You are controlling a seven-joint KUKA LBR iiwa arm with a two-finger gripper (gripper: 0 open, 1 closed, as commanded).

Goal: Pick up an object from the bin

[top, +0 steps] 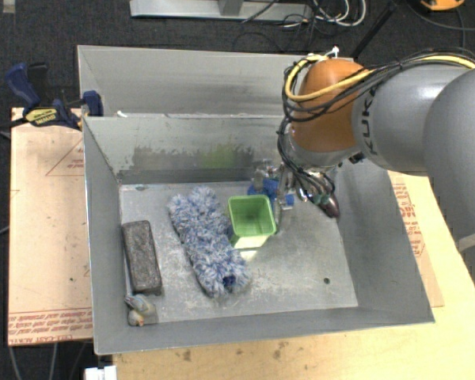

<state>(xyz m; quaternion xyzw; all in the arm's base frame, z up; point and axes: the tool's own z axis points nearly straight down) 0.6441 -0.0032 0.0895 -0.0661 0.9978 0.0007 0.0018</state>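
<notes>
Showing a green cup (250, 214), square-mouthed and standing open side up, sitting near the middle of the floor of the bin (317, 252), a little toward the back wall. Showing the gripper (273, 187) hanging at the cup's back right corner, close above its rim; leaving undecided whether touching it or not. Not revealing the grip state: impossible to tell from this angle whether released or clenched, and nothing visibly being grasped. Showing a pale scrap (249, 253) peeking out at the cup's front edge. Showing a blue and white fluffy duster (204, 240) lying just beside the cup on its left, seemingly touching it, and stretching from the back of the floor down toward the front. Showing a grey block (141, 256), long and rectangular, lying well apart from the cup near the left wall, roughly parallel to the duster. Showing a small pale thing (140, 313), too small to identify, resting just in front of the block in the front left corner. Showing, above the gripper, an orange cover (326, 105) capping the wrist, with yellow and black cables (317, 74) looping around it, and the grey arm (427, 117) reaching in from the right over the bin's rim.
</notes>
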